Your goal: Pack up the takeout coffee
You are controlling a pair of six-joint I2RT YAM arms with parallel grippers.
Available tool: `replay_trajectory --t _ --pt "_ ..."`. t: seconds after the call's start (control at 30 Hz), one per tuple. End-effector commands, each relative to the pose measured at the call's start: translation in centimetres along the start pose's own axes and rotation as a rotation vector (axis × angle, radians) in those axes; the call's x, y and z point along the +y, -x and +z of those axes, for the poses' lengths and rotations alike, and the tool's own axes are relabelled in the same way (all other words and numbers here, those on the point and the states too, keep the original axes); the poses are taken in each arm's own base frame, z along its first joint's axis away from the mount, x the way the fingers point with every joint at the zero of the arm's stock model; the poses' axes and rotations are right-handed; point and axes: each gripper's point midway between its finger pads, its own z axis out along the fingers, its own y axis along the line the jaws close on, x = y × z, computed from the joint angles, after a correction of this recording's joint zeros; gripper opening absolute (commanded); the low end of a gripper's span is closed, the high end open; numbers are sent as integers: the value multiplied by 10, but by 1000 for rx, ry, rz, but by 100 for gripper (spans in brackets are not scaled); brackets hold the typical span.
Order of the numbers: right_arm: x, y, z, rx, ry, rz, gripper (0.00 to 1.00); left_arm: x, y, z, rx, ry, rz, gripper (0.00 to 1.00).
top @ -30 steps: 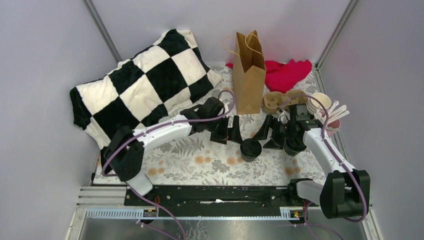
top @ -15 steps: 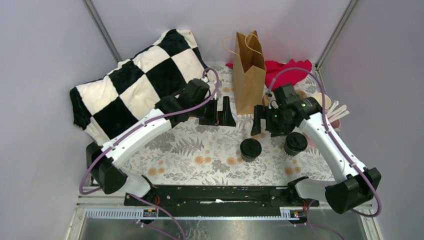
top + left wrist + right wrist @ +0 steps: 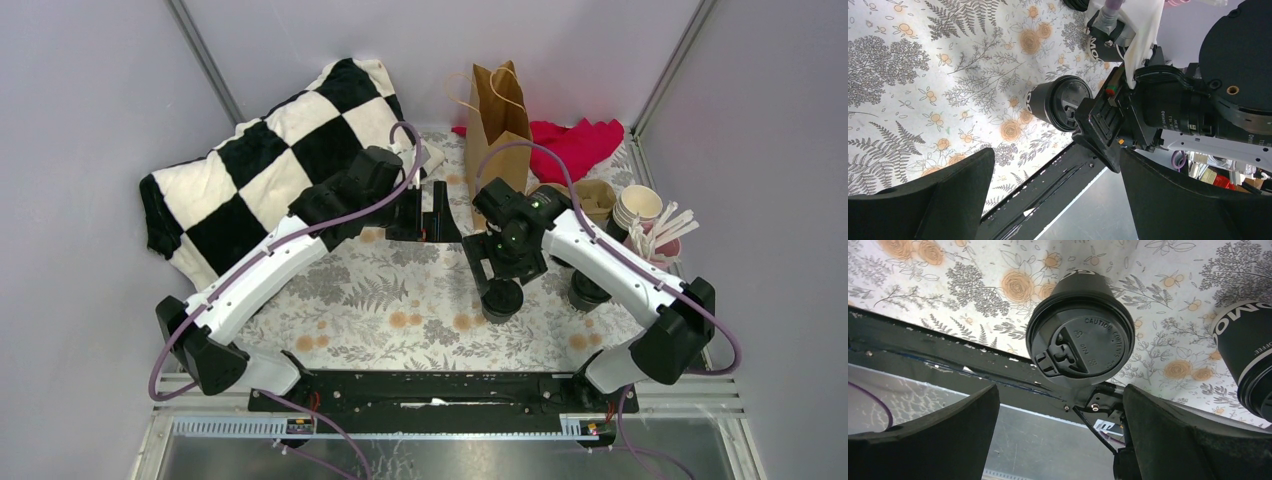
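Note:
Two black takeout coffee cups with black lids stand on the flowered table cloth. One cup [image 3: 500, 300] [image 3: 1080, 337] [image 3: 1058, 102] is in the middle. My right gripper [image 3: 503, 272] [image 3: 1060, 435] hangs open just above it, not touching. The other cup [image 3: 585, 290] [image 3: 1248, 355] stands to its right, partly behind the right arm. My left gripper [image 3: 428, 218] [image 3: 1058, 195] is open and empty, raised to the left of the brown paper bag [image 3: 497, 125]. The bag stands upright at the back.
A black-and-white checkered pillow [image 3: 290, 165] fills the back left. A red cloth [image 3: 575, 145] lies behind the bag. At the right edge are a cardboard cup carrier [image 3: 595, 195], stacked white cups [image 3: 640, 205] and a pink cup of stirrers [image 3: 665, 240].
My right gripper opened wider, rose a little and turned to point down above the middle cup. My left gripper rose and drew back from the middle cup toward the pillow.

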Motion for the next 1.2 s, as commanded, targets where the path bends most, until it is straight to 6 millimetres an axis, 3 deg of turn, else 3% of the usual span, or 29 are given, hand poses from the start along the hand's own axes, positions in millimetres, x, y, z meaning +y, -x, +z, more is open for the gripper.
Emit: replay_trajectory --t 0.0,0.43,1.17 --pt "-12 -4 6 23 -67 11 100 -6 13 -12 -54 -21 27 99" --pt "-19 -6 32 47 -120 46 100 -4 11 -16 -58 -28 13 99" --pt "-25 -1 42 32 -158 49 95 -1 13 -16 -50 -28 8 99"
